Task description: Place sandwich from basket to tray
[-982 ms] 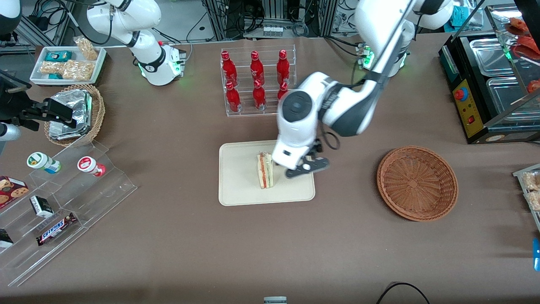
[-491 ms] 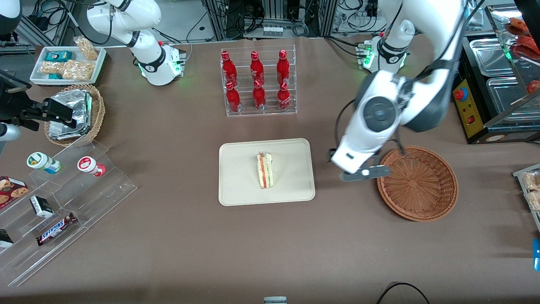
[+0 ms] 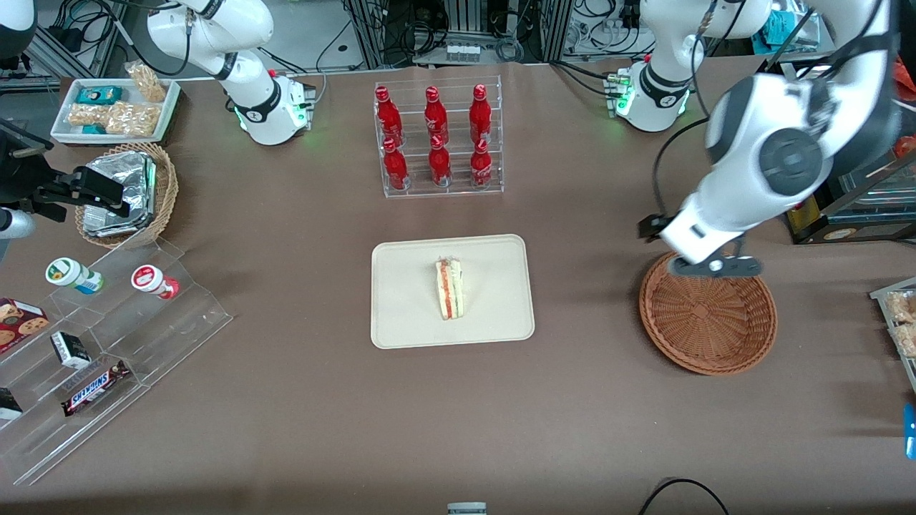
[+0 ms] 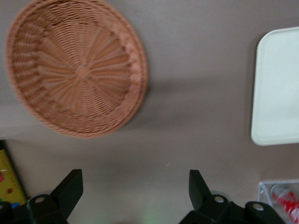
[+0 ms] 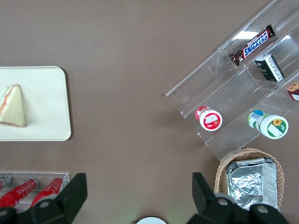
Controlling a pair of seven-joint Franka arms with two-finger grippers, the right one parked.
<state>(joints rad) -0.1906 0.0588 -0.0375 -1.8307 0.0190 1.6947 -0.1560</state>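
On the tray (image 3: 408, 315) stands a triangular, clear-wrapped sandwich (image 3: 450, 288); tool (image 4: 135, 193) spread wide.

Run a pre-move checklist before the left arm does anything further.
1. Sandwich lies on the cream tray: ok.
2. Sandwich fully inside the tray's rim: ok.
3. Wicker basket holds nothing: ok.
4. Gripper open and carrying nothing, fingers spread wide: ok.
5. Gripper above the basket's rim on the side farther from the front camera, apart from the tray: ok.
6. Rack of red bottles upright, away from the arm: ok.
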